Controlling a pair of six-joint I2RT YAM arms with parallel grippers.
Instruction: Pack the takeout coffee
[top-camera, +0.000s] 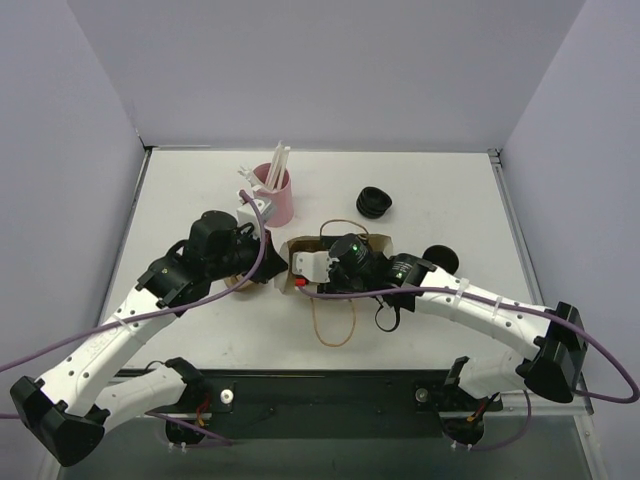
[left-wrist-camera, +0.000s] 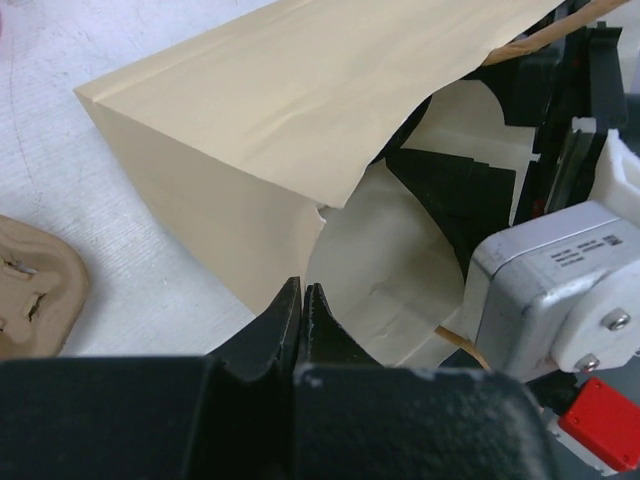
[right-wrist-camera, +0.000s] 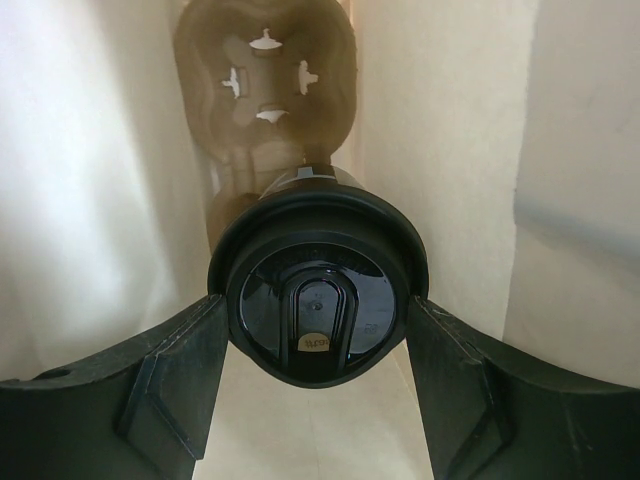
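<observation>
Deep in the paper bag (left-wrist-camera: 280, 110), the right gripper (right-wrist-camera: 318, 330) clamps the coffee cup (right-wrist-camera: 320, 280) upright, the carrier (right-wrist-camera: 265, 90) lying just beneath it. The left gripper (left-wrist-camera: 301, 312) pinches the bag's left rim open.

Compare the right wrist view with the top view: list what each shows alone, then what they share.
Right wrist only: a lidded cup clamped in the right gripper, with a cardboard carrier at the bag's bottom. Top only: the pink cup holding straws, loose black lids, and the left gripper at the bag's rim. Both: the paper bag.
</observation>
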